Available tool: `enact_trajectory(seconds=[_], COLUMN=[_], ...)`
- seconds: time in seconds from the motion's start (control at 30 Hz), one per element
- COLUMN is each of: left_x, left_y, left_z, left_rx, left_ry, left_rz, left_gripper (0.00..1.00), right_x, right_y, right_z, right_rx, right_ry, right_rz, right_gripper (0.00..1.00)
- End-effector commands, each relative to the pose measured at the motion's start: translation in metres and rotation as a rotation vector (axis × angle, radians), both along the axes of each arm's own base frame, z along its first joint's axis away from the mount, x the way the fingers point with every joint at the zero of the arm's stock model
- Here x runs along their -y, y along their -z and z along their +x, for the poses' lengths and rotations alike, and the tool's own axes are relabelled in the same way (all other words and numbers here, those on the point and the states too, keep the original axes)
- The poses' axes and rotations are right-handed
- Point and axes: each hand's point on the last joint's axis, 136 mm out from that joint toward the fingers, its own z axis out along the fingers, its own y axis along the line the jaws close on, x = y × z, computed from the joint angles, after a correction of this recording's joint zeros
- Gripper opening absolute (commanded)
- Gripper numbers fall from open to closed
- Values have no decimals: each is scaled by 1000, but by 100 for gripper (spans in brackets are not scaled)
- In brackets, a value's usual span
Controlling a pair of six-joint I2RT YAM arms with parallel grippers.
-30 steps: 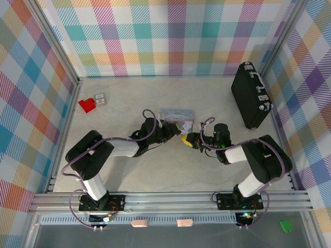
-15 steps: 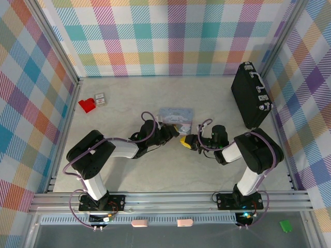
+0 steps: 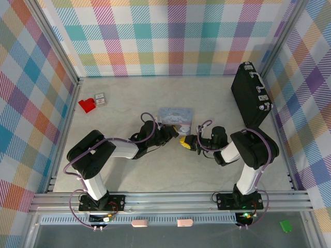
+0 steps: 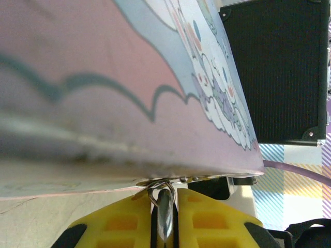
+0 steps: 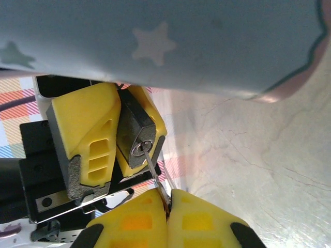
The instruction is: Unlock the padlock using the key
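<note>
Left jaws clench the stiff little padlock (image 5: 133,130) by its sides. Right jaws pinch the thin, probably slippery key (image 5: 155,175).

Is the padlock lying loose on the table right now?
No, the padlock is clamped in the left gripper, with the key's tip at its keyhole.
</note>
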Motion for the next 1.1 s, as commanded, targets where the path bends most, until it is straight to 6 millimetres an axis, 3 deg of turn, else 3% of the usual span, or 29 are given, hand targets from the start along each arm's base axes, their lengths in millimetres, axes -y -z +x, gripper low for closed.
enact_trajectory(seconds=[0.0,0.1,0.23,0.57,0.73,0.93,1.07], left_x=[6,7,6,12,9,4,4], left_y=[-19,-21,-24,-29,-24,-30,-36], left_z=[-1,0,4,2,1,-1,-3], left_rx=[53,51,62,76,66,71,78], left_ry=[19,11,-11,-36,-40,-31,-22], left_rz=[-69,-87,-110,-139,-140,-149,-163], left_gripper=[0,0,0,0,0,0,0], right_x=[2,-1,-10,-32,-19,16,16], right_y=[2,-2,-24,-31,-22,4,7], right_z=[-3,-8,-9,-7,-7,3,6], right_rx=[59,113,119,34,45,5,1], right_ry=[2,-18,-19,27,43,83,71], right_rz=[-84,-156,-71,56,-41,-84,-48], right_gripper=[0,0,0,0,0,0,0])
